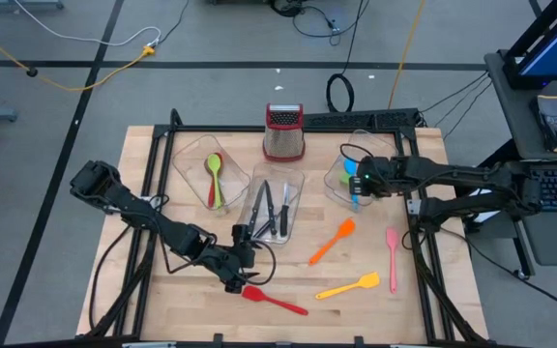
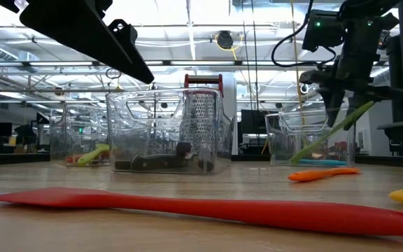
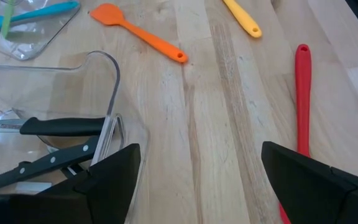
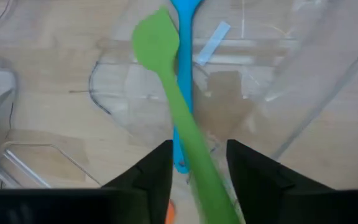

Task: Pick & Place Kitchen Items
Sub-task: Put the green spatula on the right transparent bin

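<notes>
My right gripper point(image 4: 199, 168) hangs open over the right clear tub point(image 1: 341, 188), pointing down. A green spatula point(image 4: 166, 81) slants through the gap between its fingers, head down in the tub, over a blue spatula point(image 4: 184, 62). In the low view the green spatula point(image 2: 331, 131) leans from the tub floor up past the rim. My left gripper point(image 3: 197, 180) stands wide open near the front edge, above the table, beside the head end of a red spatula point(image 3: 302, 93). My right gripper has the green spatula's handle point(image 4: 201, 165) between its parted fingers, which come from above. The gap is wider than the handle, and whether either finger touches it I cannot tell.
The middle tub point(image 1: 293, 188) holds black-handled knives point(image 3: 55, 127); the left tub point(image 1: 196, 155) holds a green and a red spoon. Orange point(image 1: 334, 242), pink point(image 1: 393, 256) and yellow point(image 1: 348, 287) spatulas lie on the wood. A steel grater point(image 1: 283, 133) stands at the back.
</notes>
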Available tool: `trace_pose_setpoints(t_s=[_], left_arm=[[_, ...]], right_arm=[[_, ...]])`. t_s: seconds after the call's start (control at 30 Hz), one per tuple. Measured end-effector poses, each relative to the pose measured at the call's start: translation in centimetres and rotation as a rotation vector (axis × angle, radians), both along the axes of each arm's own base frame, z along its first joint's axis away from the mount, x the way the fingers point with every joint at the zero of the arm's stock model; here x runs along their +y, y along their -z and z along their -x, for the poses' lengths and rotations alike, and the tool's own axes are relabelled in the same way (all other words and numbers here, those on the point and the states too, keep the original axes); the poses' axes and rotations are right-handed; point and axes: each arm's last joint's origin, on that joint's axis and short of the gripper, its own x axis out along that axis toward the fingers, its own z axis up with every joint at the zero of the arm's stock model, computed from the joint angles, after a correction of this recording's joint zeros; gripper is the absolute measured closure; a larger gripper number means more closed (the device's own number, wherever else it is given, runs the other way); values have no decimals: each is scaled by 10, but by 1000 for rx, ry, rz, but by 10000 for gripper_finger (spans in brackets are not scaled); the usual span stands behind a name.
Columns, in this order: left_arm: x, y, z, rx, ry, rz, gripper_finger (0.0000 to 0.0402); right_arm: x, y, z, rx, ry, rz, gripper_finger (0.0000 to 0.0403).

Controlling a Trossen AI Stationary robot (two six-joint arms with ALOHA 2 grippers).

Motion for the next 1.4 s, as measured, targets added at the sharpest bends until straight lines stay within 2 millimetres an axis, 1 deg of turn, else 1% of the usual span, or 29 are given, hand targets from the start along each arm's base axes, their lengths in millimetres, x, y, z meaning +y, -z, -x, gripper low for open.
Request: trace_pose_setpoints(t_s=[0.17, 0.33, 0.47, 0.7, 0.97, 1.23, 1.4], left_arm=[[0, 0, 0, -5, 0, 2, 66], [0, 0, 0, -5, -1, 3, 66], [0, -1, -1, -6, -4, 6, 66], [0, -1, -1, -6, -5, 7, 66], [0, -1, -1, -6, -10, 13, 66], [0, -1, -1, -7, -10, 12, 66], [4, -1, -3, -7, -21, 8, 66]], right_arm=[[-1, 0, -3, -38, -12, 14, 220], [-3, -3, -12, -129, -41, 32, 203], [-3, -3, -13, -142, -52, 33, 203], [-4, -4, -13, -130, -138, 70, 207], [-4, -4, -14, -127, -185, 89, 196], [-3, -3, -12, -74, -326, 128, 191], [-3, -2, -10, -26, -371, 156, 191]])
